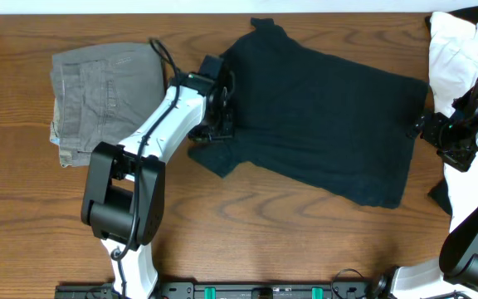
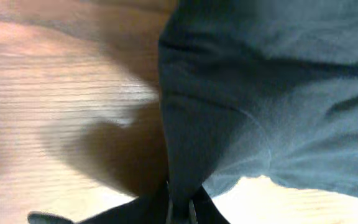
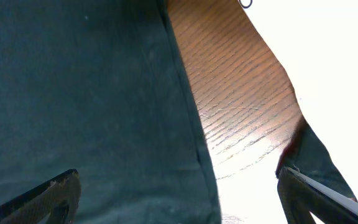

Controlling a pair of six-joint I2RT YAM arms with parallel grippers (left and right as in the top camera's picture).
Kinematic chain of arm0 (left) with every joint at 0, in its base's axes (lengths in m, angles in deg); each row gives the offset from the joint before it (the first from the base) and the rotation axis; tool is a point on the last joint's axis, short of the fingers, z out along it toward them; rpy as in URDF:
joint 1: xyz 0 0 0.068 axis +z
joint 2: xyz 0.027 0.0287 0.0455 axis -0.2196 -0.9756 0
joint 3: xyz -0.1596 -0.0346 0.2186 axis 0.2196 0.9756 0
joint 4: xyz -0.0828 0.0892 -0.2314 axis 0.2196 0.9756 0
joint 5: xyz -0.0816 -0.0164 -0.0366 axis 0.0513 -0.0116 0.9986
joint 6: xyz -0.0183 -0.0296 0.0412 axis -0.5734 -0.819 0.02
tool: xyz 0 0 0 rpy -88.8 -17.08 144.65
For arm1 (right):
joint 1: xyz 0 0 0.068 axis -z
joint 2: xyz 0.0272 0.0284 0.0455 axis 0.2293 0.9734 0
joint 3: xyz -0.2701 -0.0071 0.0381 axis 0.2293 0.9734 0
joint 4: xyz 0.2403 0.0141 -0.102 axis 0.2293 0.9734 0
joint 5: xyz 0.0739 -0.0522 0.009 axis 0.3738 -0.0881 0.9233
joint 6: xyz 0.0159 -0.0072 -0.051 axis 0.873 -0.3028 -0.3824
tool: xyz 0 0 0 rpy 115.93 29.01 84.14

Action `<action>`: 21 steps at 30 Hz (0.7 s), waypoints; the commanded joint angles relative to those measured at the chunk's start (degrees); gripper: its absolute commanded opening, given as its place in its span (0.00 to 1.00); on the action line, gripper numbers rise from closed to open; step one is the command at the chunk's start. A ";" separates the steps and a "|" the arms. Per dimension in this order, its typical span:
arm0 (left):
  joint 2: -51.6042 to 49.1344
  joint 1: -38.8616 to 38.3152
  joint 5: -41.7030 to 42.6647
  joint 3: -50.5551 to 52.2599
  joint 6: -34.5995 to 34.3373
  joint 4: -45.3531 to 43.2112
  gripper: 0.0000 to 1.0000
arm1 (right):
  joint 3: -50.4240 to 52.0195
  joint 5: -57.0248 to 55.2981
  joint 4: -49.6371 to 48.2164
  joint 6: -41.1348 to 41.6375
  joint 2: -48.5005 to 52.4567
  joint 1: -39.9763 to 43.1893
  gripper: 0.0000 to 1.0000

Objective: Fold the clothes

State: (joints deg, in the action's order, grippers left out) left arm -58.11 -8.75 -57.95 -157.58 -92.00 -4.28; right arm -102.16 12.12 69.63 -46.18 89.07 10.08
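The shirt [image 1: 322, 124] is lying spread flat across the middle of the table [image 1: 264, 224], dark and slightly skewed, with its neck toward the left. The left gripper [image 1: 219, 112] is sitting at the shirt's left sleeve, and its fingers are pinching a fold of the cloth between them, closed tight on it. The right gripper [image 1: 421, 126] is hovering at the shirt's opposite edge. Its fingers [image 3: 51, 196] are standing wide apart, gripping nothing. One finger is over the dark cloth and the other is off past the hem, with bare wood showing between them. From above, the left fingers are hiding under the wrist, so only the left wrist camera is showing the pinch itself, with the cloth rising out of the closed tips and casting a shadow on the wood. The right wrist camera is giving the straight stitched hem running between the spread fingers, and a small dark scrap beside the far finger. From that view alone I cannot tell what that scrap belongs to. Only the overhead is taking in the whole layout. I am counting at least four garments: the one shirt, one pair of grey trousers [image 1: 98, 95] folded at the left, well apart from the shirt, one white cloth [image 1: 459, 58] bunched at the far right corner, and a dark one under it. Two arms are working, one at each side.
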 commanded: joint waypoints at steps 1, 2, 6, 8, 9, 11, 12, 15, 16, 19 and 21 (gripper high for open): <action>1.18 -2.95 -6.40 -3.17 0.33 1.70 0.07 | -0.22 0.22 0.04 -0.33 -0.09 -0.37 0.99; 1.18 -4.22 -6.97 -3.58 0.33 1.81 0.08 | -0.22 0.22 0.04 -0.33 -0.09 -0.37 0.99; 1.16 -10.27 -7.48 -3.80 0.31 0.46 0.08 | -0.22 0.22 0.04 -0.33 -0.09 -0.37 0.99; 1.11 -13.73 -7.52 -3.80 0.31 -0.96 0.08 | -0.22 0.22 0.04 -0.33 -0.09 -0.37 0.99; 1.03 -15.63 -7.65 -3.80 0.28 -1.88 0.08 | -0.22 0.22 0.04 -0.33 -0.09 -0.37 0.99; 0.74 -19.26 -7.87 -3.78 0.28 -3.76 0.08 | -0.22 0.20 0.04 -0.33 -0.09 -0.37 0.99; 0.46 -20.92 -7.89 -3.76 0.31 -4.66 0.08 | -0.22 0.22 0.04 -0.33 -0.09 -0.37 0.99; -1.25 -25.70 -7.89 -3.76 0.33 -7.82 0.14 | -0.22 0.22 0.04 -0.33 -0.09 -0.37 0.99; -2.08 -27.08 -7.89 -3.76 0.35 -8.81 0.23 | -0.22 0.20 0.04 -0.33 -0.09 -0.37 0.99; -4.83 -29.59 -7.91 -3.76 1.46 -10.71 0.40 | -0.22 0.22 0.04 -0.33 -0.09 -0.37 0.99; -6.56 -30.16 -7.96 -3.76 3.15 -11.39 0.45 | -0.22 0.22 0.04 -0.33 -0.09 -0.37 0.99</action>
State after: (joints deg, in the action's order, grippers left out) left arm -61.34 -38.95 -64.90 -160.62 -90.95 -15.54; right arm -102.16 12.12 69.63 -46.18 89.07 10.08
